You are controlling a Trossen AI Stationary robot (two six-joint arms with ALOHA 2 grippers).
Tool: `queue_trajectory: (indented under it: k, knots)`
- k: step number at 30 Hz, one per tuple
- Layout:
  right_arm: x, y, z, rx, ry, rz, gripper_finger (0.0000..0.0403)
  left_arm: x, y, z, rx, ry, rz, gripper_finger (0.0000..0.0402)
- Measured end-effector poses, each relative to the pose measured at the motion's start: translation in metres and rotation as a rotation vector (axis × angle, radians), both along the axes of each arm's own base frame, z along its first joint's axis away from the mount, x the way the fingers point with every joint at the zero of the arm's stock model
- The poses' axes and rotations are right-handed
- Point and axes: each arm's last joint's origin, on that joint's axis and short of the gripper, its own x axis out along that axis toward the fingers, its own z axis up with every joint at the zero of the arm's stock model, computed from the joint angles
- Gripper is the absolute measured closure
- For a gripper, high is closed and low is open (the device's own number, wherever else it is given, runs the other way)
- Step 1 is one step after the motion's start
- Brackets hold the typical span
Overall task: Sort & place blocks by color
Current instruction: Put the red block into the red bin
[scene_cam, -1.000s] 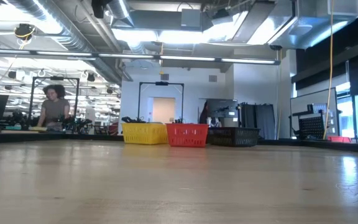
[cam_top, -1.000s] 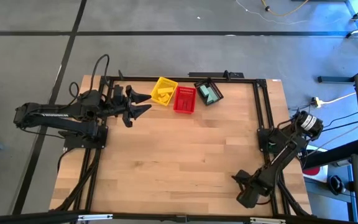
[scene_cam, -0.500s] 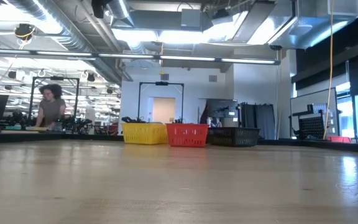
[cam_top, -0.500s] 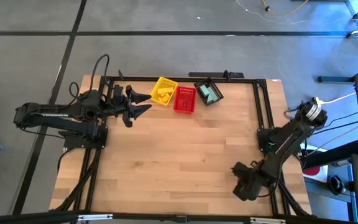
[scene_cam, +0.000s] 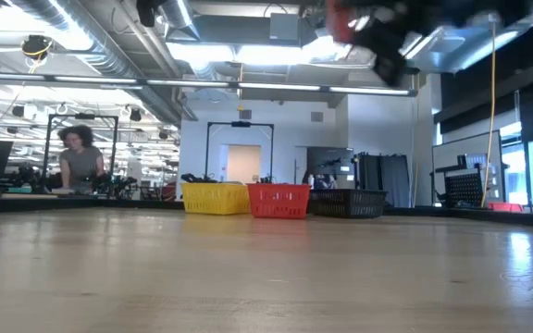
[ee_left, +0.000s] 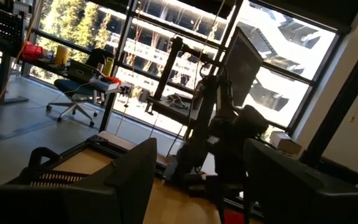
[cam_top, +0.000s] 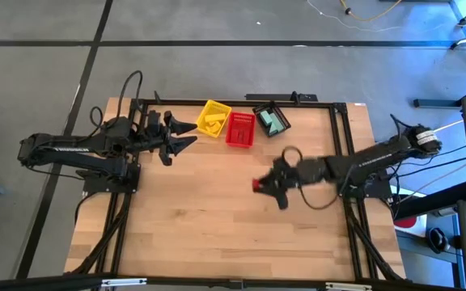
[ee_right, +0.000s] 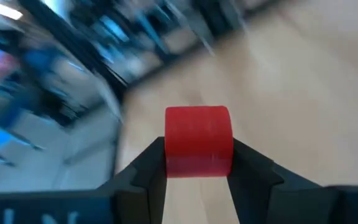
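Note:
My right gripper [cam_top: 267, 186] is over the middle of the table, shut on a small red block [ee_right: 199, 142]. The block also shows in the high view [cam_top: 258, 186] and, blurred, at the top of the low view [scene_cam: 342, 20]. Yellow blocks [cam_top: 212, 122] lie in the yellow basket [cam_top: 214, 107]. Teal blocks [cam_top: 276, 122] lie in the black basket [cam_top: 262, 110]. The red basket [cam_top: 239, 129] stands between these two. My left gripper [cam_top: 191, 133] waits open at the table's far left, beside the yellow basket. My right gripper pinches the red block between its two fingers [ee_right: 146, 167], one on each of two opposite sides [ee_right: 170, 149]. The fingers point toward the table's left. The block is lifted clear, well above the table top.
The three baskets stand in a row at the table's far edge [scene_cam: 277, 200]. A black frame [cam_top: 342, 137] runs along the table's sides. A person [scene_cam: 80, 162] is in the room beyond the table. Bare wood [cam_top: 209, 210] lies in front of the baskets.
My right arm has swung from the table's near right corner up and toward the middle of the table, stretching out to the left. It has come into the top of the low view. My left arm has kept still.

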Motion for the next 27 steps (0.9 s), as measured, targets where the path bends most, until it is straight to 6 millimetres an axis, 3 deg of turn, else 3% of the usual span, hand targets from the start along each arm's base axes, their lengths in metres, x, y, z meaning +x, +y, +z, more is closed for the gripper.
queue_trajectory:
  k: [5,10,13,27]
  knots:
    - [0.016,-0.052,0.026,-0.066,-0.256,0.067,0.0272,0.000,0.000,0.000,-0.002,-0.001,-0.001,0.0168]
    - [0.023,-0.082,0.057,-0.151,-0.355,0.101,0.0272,0.000,0.000,0.000,-0.003,-0.001,-0.001,0.0168]
    - [0.024,-0.090,0.065,-0.186,-0.362,0.094,0.0272,0.000,0.000,0.000,-0.004,-0.001,0.002,0.0168]
    - [0.028,-0.096,0.063,-0.196,-0.238,0.026,0.0272,0.000,0.000,0.000,-0.022,-0.005,-0.002,0.0168]
